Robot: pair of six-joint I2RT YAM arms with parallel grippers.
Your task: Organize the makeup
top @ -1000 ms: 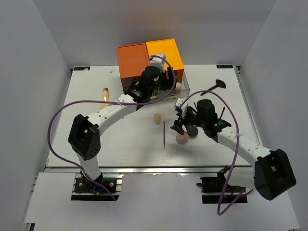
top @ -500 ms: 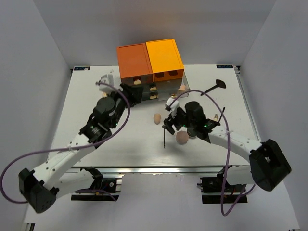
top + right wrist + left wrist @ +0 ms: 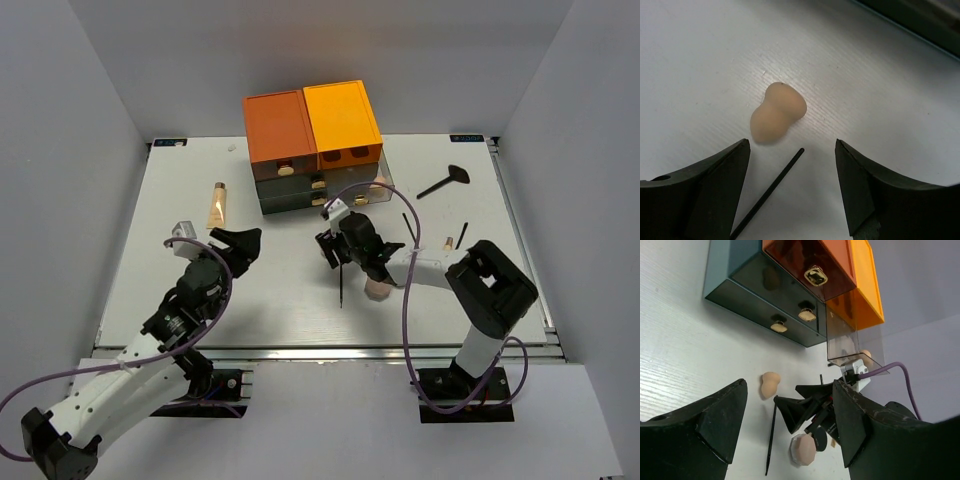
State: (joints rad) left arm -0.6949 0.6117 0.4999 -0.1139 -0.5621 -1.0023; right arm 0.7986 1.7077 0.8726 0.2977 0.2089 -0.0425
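Note:
A peach egg-shaped sponge [image 3: 776, 112] lies on the white table, just beyond my open right gripper [image 3: 791, 145], untouched. A thin black stick [image 3: 767, 192] runs between its fingers on the table. In the top view that gripper [image 3: 328, 252] hovers over the sponge and hides it. A pink puff [image 3: 378, 290] and a small black round jar [image 3: 821, 440] lie just behind it. My left gripper [image 3: 240, 240] is open and empty, well left of these. A second sponge [image 3: 378, 183] sits in the pulled-out clear drawer [image 3: 850, 342]. A beige tube [image 3: 216, 205] lies far left.
The orange-and-dark drawer box [image 3: 310, 125] stands at the back centre. A black brush [image 3: 445, 182], more thin sticks [image 3: 410, 228] and a small beige item [image 3: 447, 243] lie right of it. The right arm's purple cable [image 3: 404, 300] loops over the table.
My left arm has pulled back from the drawer box to the near left. My right gripper has slid left from the puff to the sponge and stick.

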